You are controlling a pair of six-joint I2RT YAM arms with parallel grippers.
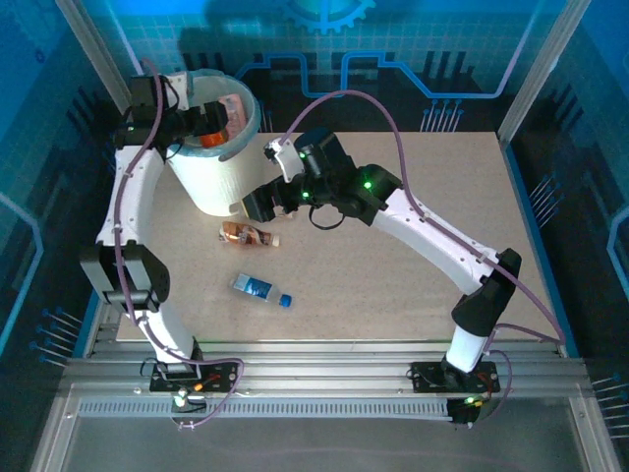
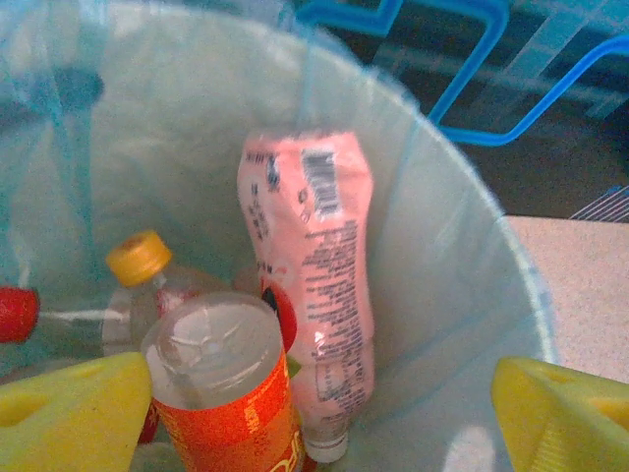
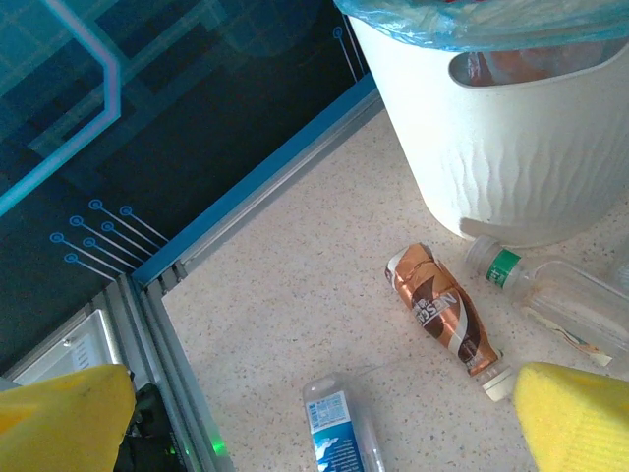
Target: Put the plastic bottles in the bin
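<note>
Both grippers gape: left gripper (image 2: 316, 418) over far-left-corner bin (image 1: 211, 185), orange bottle (image 2: 224, 388) unclamped; right gripper (image 3: 319, 418), empty, high above table.

table (image 1: 462, 167): speckled beige top | backdrop (image 1: 413, 39): blue panels, circuit pattern | rails (image 1: 324, 379): aluminium, along near edge

Blue-tinted light, soft shadows, blurry wrist views

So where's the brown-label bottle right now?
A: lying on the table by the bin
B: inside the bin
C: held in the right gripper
A: the brown-label bottle lies on its side on the table, just off the base of the bin, with nothing gripping it.
</note>
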